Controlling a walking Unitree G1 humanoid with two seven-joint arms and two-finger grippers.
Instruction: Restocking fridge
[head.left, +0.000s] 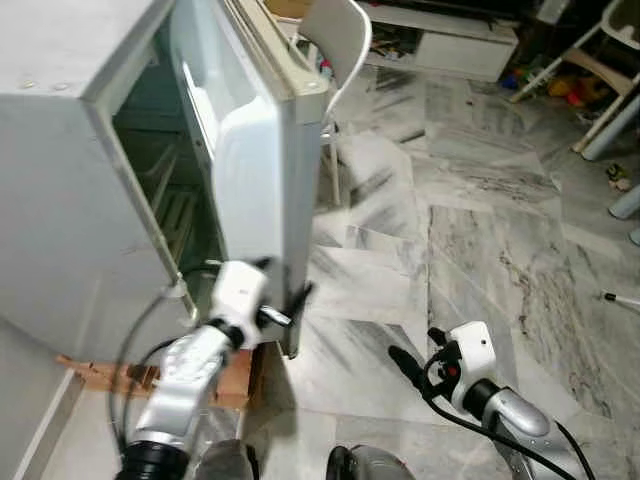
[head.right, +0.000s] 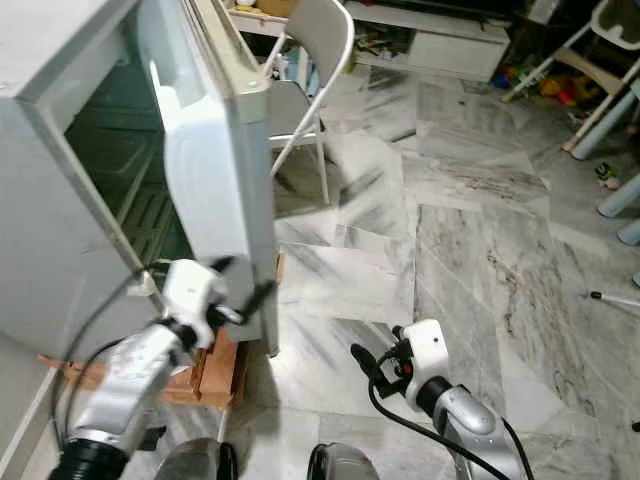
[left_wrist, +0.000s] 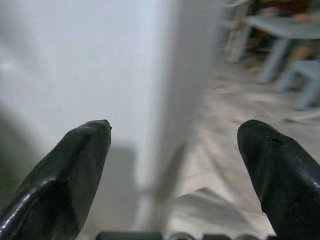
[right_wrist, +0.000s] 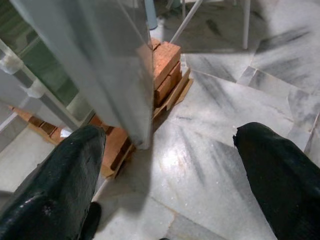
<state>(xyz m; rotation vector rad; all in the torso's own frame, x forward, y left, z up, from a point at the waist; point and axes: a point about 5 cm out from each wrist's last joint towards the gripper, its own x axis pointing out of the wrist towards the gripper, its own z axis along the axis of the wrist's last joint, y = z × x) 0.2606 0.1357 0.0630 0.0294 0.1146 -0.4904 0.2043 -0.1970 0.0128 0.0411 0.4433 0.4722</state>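
A tall pale-grey fridge (head.left: 60, 190) fills the upper left of the head views, its long axis running upright. Its white fridge door (head.left: 262, 170) stands part-way open, swung out toward the middle of the frame with its free edge pointing down toward the robot; wire shelves (head.left: 170, 195) can be made out through the gap between door and body. The fridge stands on a low base of reddish-brown bricks and wood (head.right: 215, 365) at the lower left.

The left gripper (head.left: 285, 290) is at the lower edge of the door in the lower-left centre of the frame; its two black fingers (left_wrist: 75, 175) are spread wide apart, with the door's white edge between them in the wrist view, and whether they touch it cannot be told. The right gripper (head.left: 415, 360) hangs low at the lower right over the grey-veined white marble floor (head.left: 470, 220), its fingers (right_wrist: 55, 190) also spread apart and holding nothing, aimed at the door's bottom corner and the bricks.

A white folding chair (head.right: 315, 60) stands behind the door at the upper centre.
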